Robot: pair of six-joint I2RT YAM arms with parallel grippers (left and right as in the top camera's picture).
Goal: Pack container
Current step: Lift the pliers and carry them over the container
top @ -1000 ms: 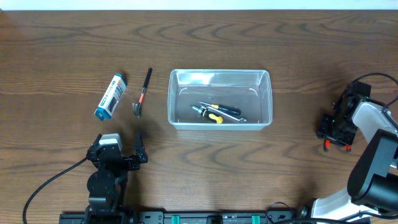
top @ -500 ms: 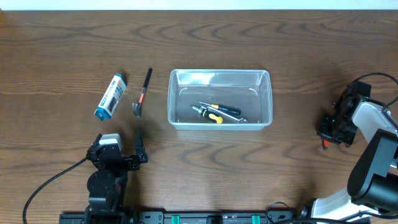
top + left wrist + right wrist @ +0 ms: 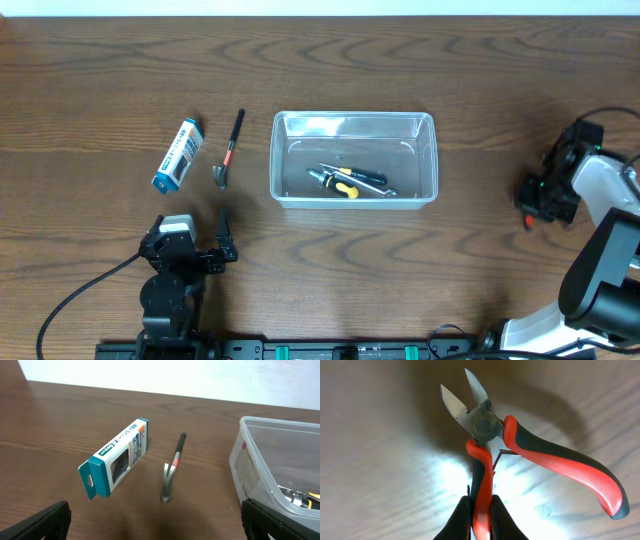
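Observation:
The clear container (image 3: 354, 117) stands mid-table and holds a yellow-and-black screwdriver and another tool (image 3: 348, 181); its corner shows in the left wrist view (image 3: 260, 467). Far right of the container, my right gripper (image 3: 537, 205) (image 3: 481, 510) is shut on one handle of red-and-black cutting pliers (image 3: 480, 420), whose blades are spread apart. My left gripper (image 3: 190, 235) (image 3: 155, 522) sits open near the front left with nothing between its fingers. Beyond it lie a blue-and-white box (image 3: 178, 154) (image 3: 116, 457) and a small hammer (image 3: 228, 150) (image 3: 172, 467).
The box and the hammer lie side by side just left of the container. A black cable (image 3: 80, 295) runs from the left gripper to the front left. The right arm's white link (image 3: 600, 190) reaches in from the right edge.
My right gripper closed on the pliers' handle and shifted slightly toward the far side with them. The left arm, the container and the other items have not moved.

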